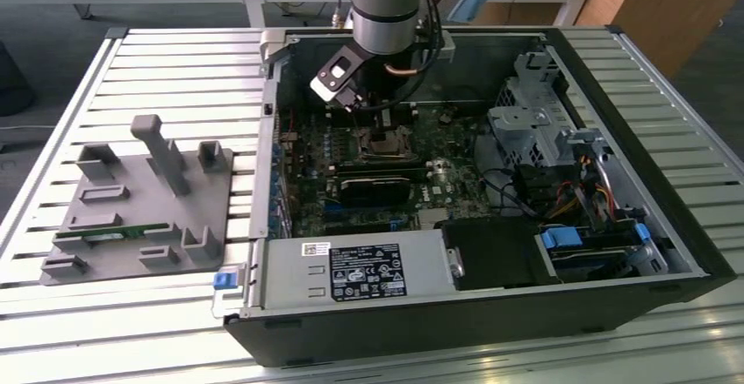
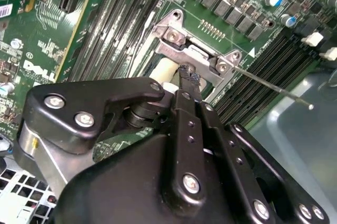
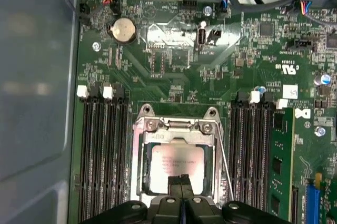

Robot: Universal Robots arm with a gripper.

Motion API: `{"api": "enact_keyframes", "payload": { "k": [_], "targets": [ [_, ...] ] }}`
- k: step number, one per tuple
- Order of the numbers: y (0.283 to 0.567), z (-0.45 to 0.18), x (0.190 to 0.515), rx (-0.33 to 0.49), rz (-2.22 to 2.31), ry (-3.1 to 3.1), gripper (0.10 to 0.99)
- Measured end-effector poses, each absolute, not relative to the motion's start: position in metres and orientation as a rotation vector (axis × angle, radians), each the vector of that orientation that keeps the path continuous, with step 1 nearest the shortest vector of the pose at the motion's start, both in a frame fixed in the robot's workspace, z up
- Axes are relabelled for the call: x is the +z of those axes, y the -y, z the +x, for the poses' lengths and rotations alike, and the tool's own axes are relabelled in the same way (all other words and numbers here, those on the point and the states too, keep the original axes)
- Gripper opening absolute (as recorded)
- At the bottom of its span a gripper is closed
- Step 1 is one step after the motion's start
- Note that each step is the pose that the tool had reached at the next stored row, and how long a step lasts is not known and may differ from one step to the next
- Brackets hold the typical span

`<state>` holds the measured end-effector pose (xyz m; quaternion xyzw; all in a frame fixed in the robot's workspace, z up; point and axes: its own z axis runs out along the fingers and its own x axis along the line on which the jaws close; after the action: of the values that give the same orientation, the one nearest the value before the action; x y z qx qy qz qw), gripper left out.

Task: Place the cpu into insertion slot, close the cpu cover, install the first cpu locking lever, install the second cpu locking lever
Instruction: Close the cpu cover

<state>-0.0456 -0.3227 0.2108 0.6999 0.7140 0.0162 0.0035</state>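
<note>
The cpu (image 3: 176, 163) lies flat in the insertion slot (image 1: 379, 149), its dull silver top showing through the cut-out. The cpu cover (image 3: 141, 150) is down around it as a silver frame, and its screwed end plate (image 2: 181, 45) shows in the second wrist view. My gripper (image 3: 181, 181) is shut, its black fingertips (image 2: 187, 74) together at the edge of the cover over the chip. A thin locking lever (image 3: 224, 161) runs along one side of the socket and sticks out free (image 2: 274, 88). In the exterior view the gripper (image 1: 382, 123) hangs just above the socket.
Long black memory slots (image 3: 102, 150) flank the socket, with a fitted memory stick (image 3: 278, 166) on one side. A coin battery (image 3: 122, 30) and cables lie beyond. A black card (image 1: 378, 188), power supply (image 1: 355, 271) and drive cage (image 1: 529, 131) crowd the case. A grey fixture (image 1: 139, 201) sits at the exterior view's left.
</note>
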Motion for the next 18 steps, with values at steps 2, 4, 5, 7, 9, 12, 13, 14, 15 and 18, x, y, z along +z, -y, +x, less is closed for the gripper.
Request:
{"api": "enact_keyframes", "payload": {
  "k": [2,4,5,7,9,12,13,14,15,18],
  "targets": [
    [0.323,-0.047,0.210,0.051,2.194,-2.238,0.106],
    [0.322,-0.048,0.209,0.051,2.194,-2.238,0.106],
    [0.322,-0.049,0.209,0.051,2.194,-2.238,0.106],
    [0.322,-0.050,0.208,0.051,2.194,-2.238,0.106],
    [0.322,-0.050,0.206,0.051,2.194,-2.238,0.106],
    [0.322,-0.050,0.203,0.050,2.194,-2.239,0.106],
    [0.322,-0.050,0.202,0.049,2.195,-2.239,0.106],
    [0.322,-0.050,0.201,0.049,2.195,-2.239,0.106],
    [0.322,-0.050,0.200,0.049,2.195,-2.239,0.106],
    [0.322,-0.050,0.199,0.046,2.195,-2.239,0.106]
  ]
}}
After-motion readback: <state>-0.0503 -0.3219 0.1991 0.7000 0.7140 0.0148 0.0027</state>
